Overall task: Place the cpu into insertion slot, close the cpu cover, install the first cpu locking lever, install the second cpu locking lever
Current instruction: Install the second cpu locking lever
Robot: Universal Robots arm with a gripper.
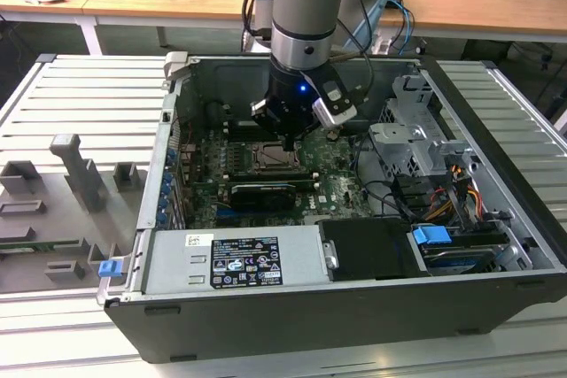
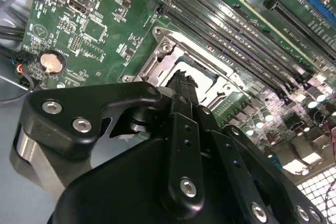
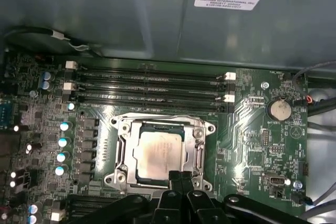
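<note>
First wrist view has the small square pale silver-beige cpu (image 3: 159, 153) lying flat in the square dark insertion slot (image 3: 140, 174) on the green circuit board (image 3: 252, 145), with the thin silvery metal cpu cover (image 3: 198, 139) closed down around it as a frame. Just at the cover's near edge, the black tool (image 3: 180, 178) has its fingertips pressed together, holding nothing.
</note>
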